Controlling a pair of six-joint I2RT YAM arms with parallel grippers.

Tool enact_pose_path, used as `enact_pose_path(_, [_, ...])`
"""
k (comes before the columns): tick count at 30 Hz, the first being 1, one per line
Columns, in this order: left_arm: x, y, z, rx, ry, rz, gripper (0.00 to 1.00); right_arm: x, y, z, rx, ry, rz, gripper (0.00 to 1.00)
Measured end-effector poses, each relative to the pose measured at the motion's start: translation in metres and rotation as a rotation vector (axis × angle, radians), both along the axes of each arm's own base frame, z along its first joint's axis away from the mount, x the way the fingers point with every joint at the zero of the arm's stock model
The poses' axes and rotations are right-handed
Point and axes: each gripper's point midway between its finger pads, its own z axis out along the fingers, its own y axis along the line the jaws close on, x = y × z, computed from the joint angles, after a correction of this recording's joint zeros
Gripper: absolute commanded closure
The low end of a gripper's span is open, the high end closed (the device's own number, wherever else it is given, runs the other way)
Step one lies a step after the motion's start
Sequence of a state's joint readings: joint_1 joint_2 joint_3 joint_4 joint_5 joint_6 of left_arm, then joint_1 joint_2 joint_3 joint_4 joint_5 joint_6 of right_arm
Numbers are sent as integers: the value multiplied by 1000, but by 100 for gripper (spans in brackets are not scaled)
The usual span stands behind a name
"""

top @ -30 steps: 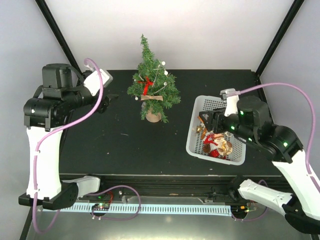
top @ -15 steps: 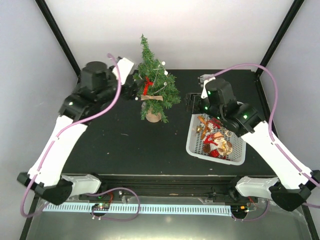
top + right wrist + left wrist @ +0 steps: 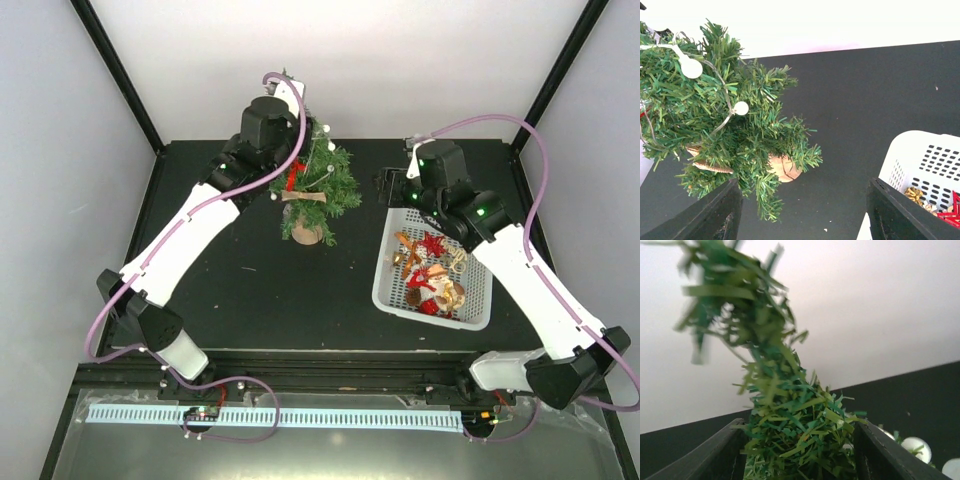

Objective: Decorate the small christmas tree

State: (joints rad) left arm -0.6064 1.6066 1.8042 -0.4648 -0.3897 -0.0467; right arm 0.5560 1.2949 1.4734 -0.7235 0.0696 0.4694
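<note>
The small christmas tree (image 3: pixel 318 190) stands in its brown pot (image 3: pixel 306 234) at the back middle of the black table, with a red bow (image 3: pixel 293 172) and a white bead string (image 3: pixel 691 67) on it. My left gripper (image 3: pixel 296 126) is at the tree's upper part. In the left wrist view its two fingers flank the green needles (image 3: pixel 795 425), which fill the gap between them and touch both. My right gripper (image 3: pixel 386 190) hovers open between the tree and the basket, with bare table, the pot (image 3: pixel 785 169) and some of the tree's needles showing between its fingers.
A white perforated basket (image 3: pixel 385 285) sits at the right with red, gold and brown ornaments (image 3: pixel 430 275) inside; its corner (image 3: pixel 920 145) shows beside my right finger. Black frame posts rise at the back corners. White walls enclose the table.
The left arm swung from the far left to the tree's top and its jaws narrowed around the foliage. The right arm came down a little and moved from above the basket toward the tree.
</note>
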Motion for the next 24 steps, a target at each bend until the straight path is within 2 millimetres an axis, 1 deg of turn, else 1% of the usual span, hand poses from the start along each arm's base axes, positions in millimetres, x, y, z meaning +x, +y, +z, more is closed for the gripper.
enact_pose_path(2, [2,2,5,-24,-15,23,46,1,1,-2,1,5,3,32])
enact_pose_path(4, [3,4,10,-51,-28,35,53,2,2,-3,0,7,4,32])
enact_pose_path(8, [5,5,14,-103,-29,38,79,6,3,-7,-7,20,3,32])
enact_pose_path(9, [6,5,13,-110,-25,35,83,7,3,-9,-9,22,2,32])
enact_pose_path(11, [6,4,12,-132,-17,24,88,10,2,-12,-15,29,-2,32])
enact_pose_path(13, [6,2,12,-147,-9,9,92,12,2,-14,-17,34,-5,32])
enact_pose_path(15, [6,0,12,-161,-4,-7,94,13,2,-15,-17,38,-2,32])
enact_pose_path(17, [5,-4,12,-172,1,-29,98,13,3,-17,-19,41,2,32])
enact_pose_path(24, [3,-15,12,-199,18,-119,98,15,5,-20,-24,45,12,32])
